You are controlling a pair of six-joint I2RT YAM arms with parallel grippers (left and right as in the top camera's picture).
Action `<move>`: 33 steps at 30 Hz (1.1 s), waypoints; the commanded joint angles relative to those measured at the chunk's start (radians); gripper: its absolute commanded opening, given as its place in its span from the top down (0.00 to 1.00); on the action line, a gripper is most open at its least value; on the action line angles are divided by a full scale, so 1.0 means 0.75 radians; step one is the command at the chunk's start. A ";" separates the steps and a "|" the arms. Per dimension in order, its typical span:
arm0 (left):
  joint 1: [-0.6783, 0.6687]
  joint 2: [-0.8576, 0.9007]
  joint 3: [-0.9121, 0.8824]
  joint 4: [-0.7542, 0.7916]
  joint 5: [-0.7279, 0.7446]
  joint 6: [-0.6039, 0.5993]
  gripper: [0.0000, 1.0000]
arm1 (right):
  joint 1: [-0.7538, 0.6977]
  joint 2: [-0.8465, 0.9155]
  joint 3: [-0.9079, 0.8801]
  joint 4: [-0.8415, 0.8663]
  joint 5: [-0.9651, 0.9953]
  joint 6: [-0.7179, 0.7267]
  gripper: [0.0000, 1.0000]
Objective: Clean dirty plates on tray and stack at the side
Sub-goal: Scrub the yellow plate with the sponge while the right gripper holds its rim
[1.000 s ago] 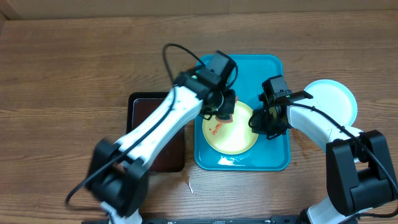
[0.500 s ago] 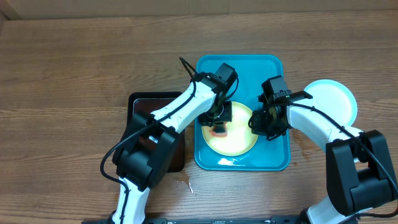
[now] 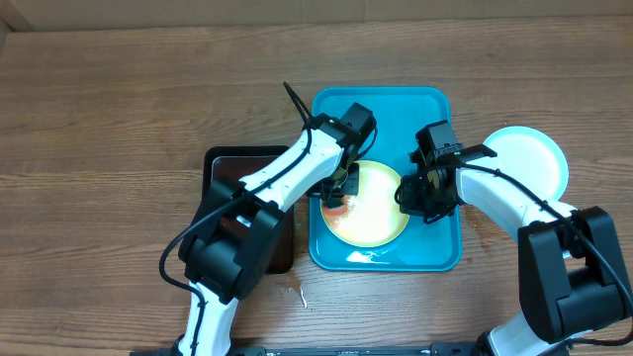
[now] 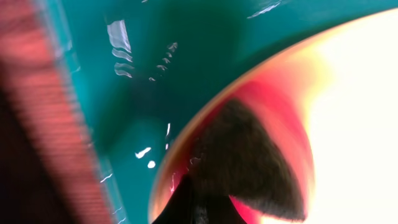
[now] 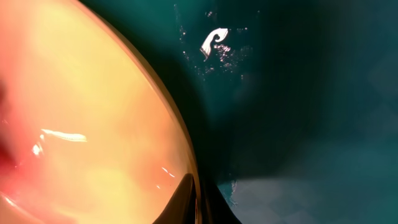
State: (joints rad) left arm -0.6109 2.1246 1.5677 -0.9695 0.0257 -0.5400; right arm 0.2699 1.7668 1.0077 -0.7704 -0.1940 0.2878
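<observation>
Where the left arm (image 3: 280,176) reaches up from the near edge, it slants across the black tray (image 3: 212,198) and bends down over the turquoise tray (image 3: 396,107). The left gripper (image 3: 341,188) sits low at the left rim of the yellow-green plate (image 3: 374,213), its jaws pinched together on a dark fuzzy pad (image 4: 245,163). In the left wrist view the pad presses on the plate's edge, in a red smear (image 4: 283,118).

The right arm (image 3: 504,193) curves in from the right, elbow out. The right gripper (image 3: 426,198) points down at the same plate's right rim, and in the right wrist view its jaws are closed on that rim.

The black tray is empty and is partly hidden under the left arm. The turquoise tray holds the yellow-green plate, with wet glints near its front wall. A blue-white plate (image 3: 534,156) lies on the table (image 3: 109,99) just right of that tray, partly behind the right arm.
</observation>
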 commanded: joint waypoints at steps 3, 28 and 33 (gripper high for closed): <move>0.001 0.019 -0.002 0.190 0.550 0.086 0.96 | -0.002 0.016 -0.012 -0.002 0.057 -0.001 0.96; -0.023 0.018 0.015 -0.192 -0.250 -0.030 0.96 | -0.002 0.016 -0.012 -0.023 0.057 -0.001 0.96; -0.022 0.018 0.081 -0.237 -0.328 -0.029 0.96 | -0.002 0.016 -0.012 -0.023 0.057 -0.001 0.96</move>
State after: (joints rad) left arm -0.6403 2.1284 1.5902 -1.1271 -0.0662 -0.5484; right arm 0.2699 1.7668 1.0080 -0.7792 -0.2001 0.2878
